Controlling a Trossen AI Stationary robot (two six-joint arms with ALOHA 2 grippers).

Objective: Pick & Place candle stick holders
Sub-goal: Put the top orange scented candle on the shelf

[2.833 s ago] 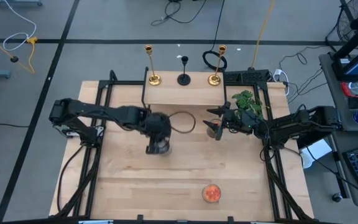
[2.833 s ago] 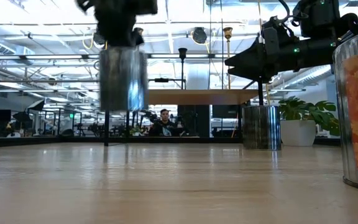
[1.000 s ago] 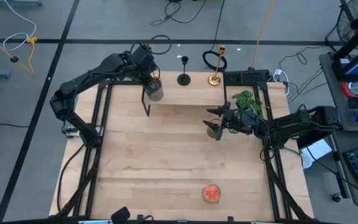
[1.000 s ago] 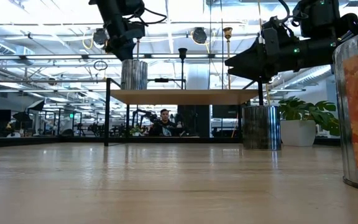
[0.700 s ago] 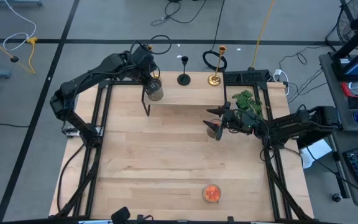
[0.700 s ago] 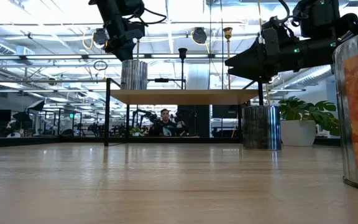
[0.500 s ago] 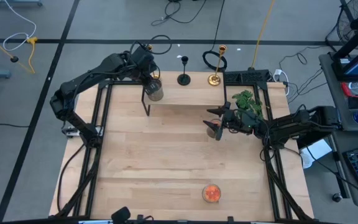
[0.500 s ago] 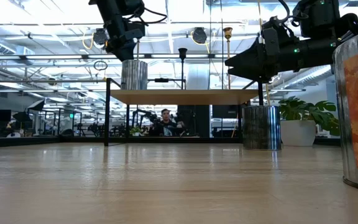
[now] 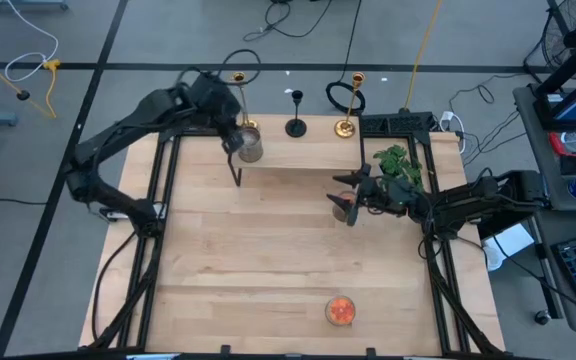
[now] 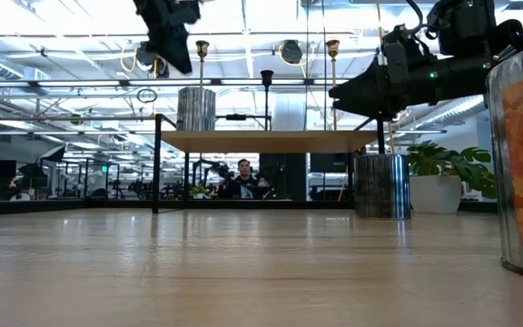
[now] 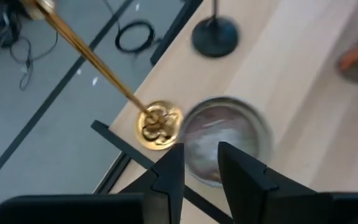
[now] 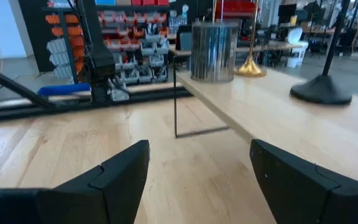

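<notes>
Grey glass cup (image 9: 251,149), ribbed w/ shiny wall, stands upright on raised wooden shelf (image 9: 308,153) near its left end, just beside gold candlestick (image 9: 238,80) w/ round base. Left claw (image 11: 199,163) hovers above cup, fingers slightly apart, nothing between them. Black candlestick (image 9: 296,126) and 2nd gold candlestick (image 9: 346,127) stand along shelf's far edge. Right claw (image 9: 349,200) hangs over an orange cup (image 9: 340,206) on light wood worktop (image 9: 268,270), fingers wide apart. Other orange cup (image 9: 340,310) sits near worktop's front edge, well apart from the rest; its lettering isn't readable.
</notes>
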